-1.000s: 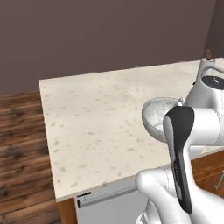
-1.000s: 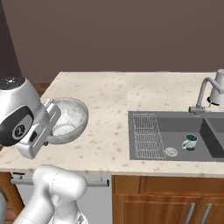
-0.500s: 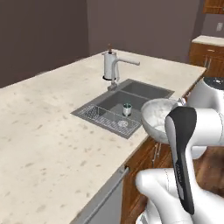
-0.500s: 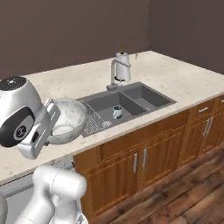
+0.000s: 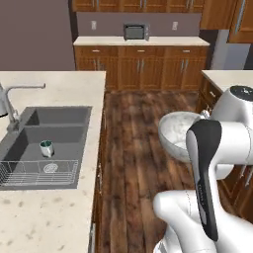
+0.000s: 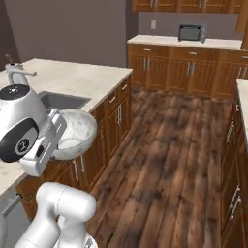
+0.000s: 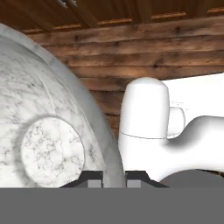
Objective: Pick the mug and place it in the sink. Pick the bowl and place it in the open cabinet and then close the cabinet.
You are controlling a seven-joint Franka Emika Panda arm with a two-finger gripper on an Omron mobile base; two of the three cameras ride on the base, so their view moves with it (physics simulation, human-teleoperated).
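- the gripper (image 7: 114,176) pinches the rim of the bowl (image 5: 179,134), held up above the wooden floor (image 5: 133,148).
- the mug (image 5: 46,147) stands upright in the sink (image 5: 29,133).

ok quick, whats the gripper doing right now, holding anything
Gripper: shut on the rim of the bowl, holding it up over the wooden floor.

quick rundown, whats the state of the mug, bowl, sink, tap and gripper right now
mug: upright in the sink basin.
bowl: off the counter, carried above the wooden floor.
sink: holds the mug and a wire rack.
tap: no water seen running.
gripper: shut on the bowl's rim.
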